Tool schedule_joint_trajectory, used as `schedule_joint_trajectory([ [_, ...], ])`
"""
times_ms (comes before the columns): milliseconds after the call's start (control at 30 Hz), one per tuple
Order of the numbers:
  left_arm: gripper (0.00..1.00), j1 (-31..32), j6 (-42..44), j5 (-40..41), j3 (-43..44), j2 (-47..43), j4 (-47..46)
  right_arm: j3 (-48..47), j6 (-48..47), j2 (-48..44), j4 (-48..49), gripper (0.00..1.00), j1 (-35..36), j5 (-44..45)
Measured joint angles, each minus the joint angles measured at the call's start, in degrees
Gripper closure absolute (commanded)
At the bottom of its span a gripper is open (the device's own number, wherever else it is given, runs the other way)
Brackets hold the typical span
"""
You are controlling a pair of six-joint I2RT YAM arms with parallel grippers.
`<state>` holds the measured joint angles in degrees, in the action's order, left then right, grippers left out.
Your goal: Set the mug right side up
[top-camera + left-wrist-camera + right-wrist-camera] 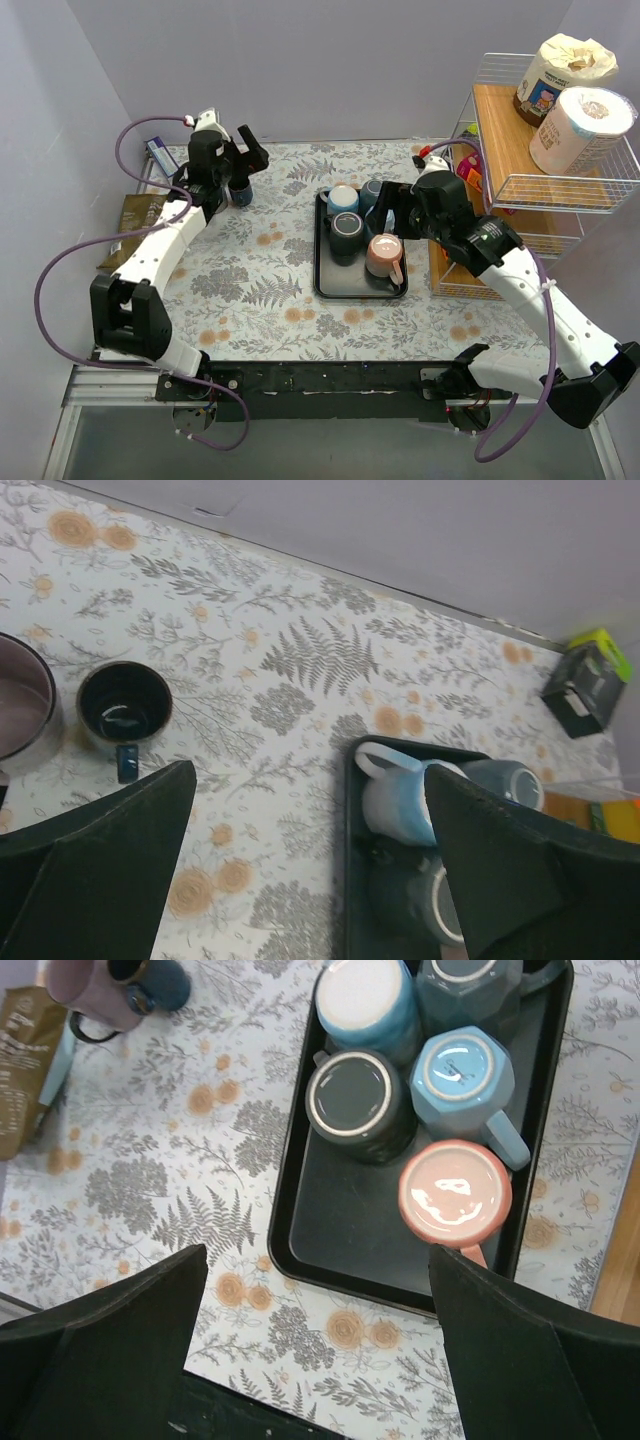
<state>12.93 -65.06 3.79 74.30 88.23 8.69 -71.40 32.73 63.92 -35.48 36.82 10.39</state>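
Note:
A black tray [322, 285] holds several mugs standing upside down: a pink one [384, 255], a dark grey one [347, 228], a light blue one [343, 197] and a teal one [371, 190]. The right wrist view shows their bases: pink [455, 1192], dark grey [360, 1100], an octagonal light blue one [465, 1075]. A dark blue mug [240, 193] stands upright on the table, its opening upward in the left wrist view [124, 705]. My left gripper [235, 158] is open and empty above it. My right gripper [392, 215] is open and empty above the tray.
A mauve mug [85, 985] stands beside the dark blue one. A brown packet [125, 215] and a blue box [160, 155] lie at the far left. A wire and wood shelf [560, 180] with a paper roll [590, 125] stands at the right.

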Motion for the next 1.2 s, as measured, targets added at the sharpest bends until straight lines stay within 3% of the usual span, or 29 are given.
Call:
schedule_joint_trajectory([
  [233,0.02,-0.4,-4.0,-6.6,-4.2,-13.2,7.1,0.0,-3.1,1.1,-4.7,0.03,-0.2,0.1],
  [433,0.02,-0.5,-4.6,-12.1,-5.8,-18.2,12.7,1.4,-7.6,4.3,-6.8,0.06,-0.4,-0.3],
  [800,0.02,-0.5,-4.7,-15.9,-11.6,-20.5,18.3,13.3,-9.2,9.7,-5.5,0.12,-0.5,-0.6],
  [1200,0.02,-0.5,-4.4,-17.0,-11.8,-20.5,18.3,21.3,-11.3,13.4,5.7,0.19,-0.5,2.4],
])
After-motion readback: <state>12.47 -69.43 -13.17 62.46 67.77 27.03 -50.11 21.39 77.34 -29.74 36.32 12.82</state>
